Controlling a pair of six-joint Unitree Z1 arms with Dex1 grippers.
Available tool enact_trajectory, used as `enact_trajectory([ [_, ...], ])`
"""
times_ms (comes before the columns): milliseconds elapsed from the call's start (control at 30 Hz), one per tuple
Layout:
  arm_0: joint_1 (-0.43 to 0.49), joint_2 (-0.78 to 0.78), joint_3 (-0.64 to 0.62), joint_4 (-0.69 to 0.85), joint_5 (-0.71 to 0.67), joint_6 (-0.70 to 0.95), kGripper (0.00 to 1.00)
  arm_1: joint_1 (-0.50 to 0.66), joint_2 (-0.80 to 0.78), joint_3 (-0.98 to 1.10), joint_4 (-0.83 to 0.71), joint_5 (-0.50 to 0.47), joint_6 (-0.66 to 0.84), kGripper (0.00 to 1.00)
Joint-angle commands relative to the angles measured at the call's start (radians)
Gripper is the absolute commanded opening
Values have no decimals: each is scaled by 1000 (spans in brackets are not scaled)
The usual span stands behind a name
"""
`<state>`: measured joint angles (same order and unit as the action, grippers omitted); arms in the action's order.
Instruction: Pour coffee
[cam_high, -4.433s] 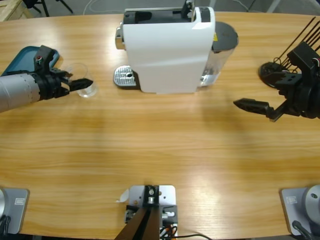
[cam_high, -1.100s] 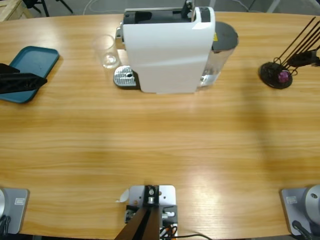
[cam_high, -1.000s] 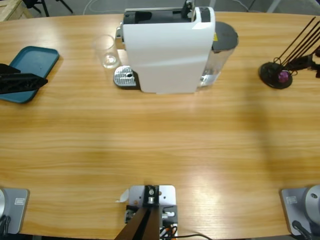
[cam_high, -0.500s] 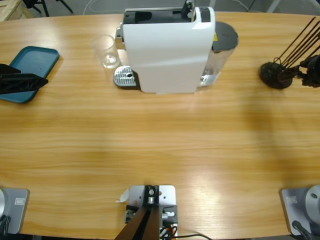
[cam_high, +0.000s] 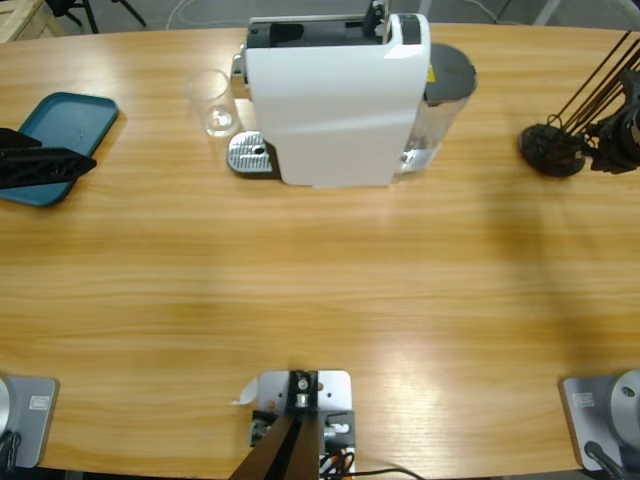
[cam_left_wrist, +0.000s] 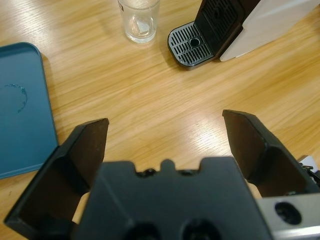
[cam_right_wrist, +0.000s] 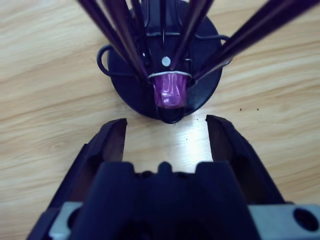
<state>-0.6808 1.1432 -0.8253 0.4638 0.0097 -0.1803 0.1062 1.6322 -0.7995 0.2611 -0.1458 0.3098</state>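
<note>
Desk (cam_high: 320, 290) carries my whole scene, seen from the high camera. My left gripper (cam_high: 60, 165) sits at nine o'clock on that view, its jaws spread wide and holding nothing, hanging over the near edge of the teal tray (cam_high: 62, 125). Along the left wrist camera I see the left gripper (cam_left_wrist: 165, 142) with both jaws apart over bare wood, the teal tray (cam_left_wrist: 22, 125) at nine o'clock, the empty clear glass (cam_left_wrist: 139, 20) up at twelve o'clock and the round metal drip grille (cam_left_wrist: 192, 45) of the white coffee machine (cam_left_wrist: 272, 17) at one o'clock.

From above, the clear glass (cam_high: 212, 103) stands just beside the white coffee machine (cam_high: 335, 100), at ten o'clock from the drip grille (cam_high: 250, 155) and not on it. I see no coffee in the glass or anywhere else in these views; the glass looks clear to its base.

My right gripper (cam_high: 612, 140) is at three o'clock of the high view, right beside the black capsule stand (cam_high: 548, 148) with its dark rods fanning upward. Through the right wrist camera the right gripper (cam_right_wrist: 166, 130) has its jaws released, one on either side of the front of the capsule stand (cam_right_wrist: 125, 85), and the purple capsule (cam_right_wrist: 170, 90) sits in the stand just beyond the jaw tips, not touched by them.
</note>
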Motion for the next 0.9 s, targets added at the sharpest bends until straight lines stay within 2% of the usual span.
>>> enact_trajectory([
  [33,11,33,28,7,-13,-11,991,21,-68,83,-108,-47,-13,600],
  [233,11,19,30,9,-17,-13,991,110,-88,219,-243,-147,89,605],
  [900,11,25,37,5,-43,-9,991,141,-79,313,-393,-196,131,605],
])
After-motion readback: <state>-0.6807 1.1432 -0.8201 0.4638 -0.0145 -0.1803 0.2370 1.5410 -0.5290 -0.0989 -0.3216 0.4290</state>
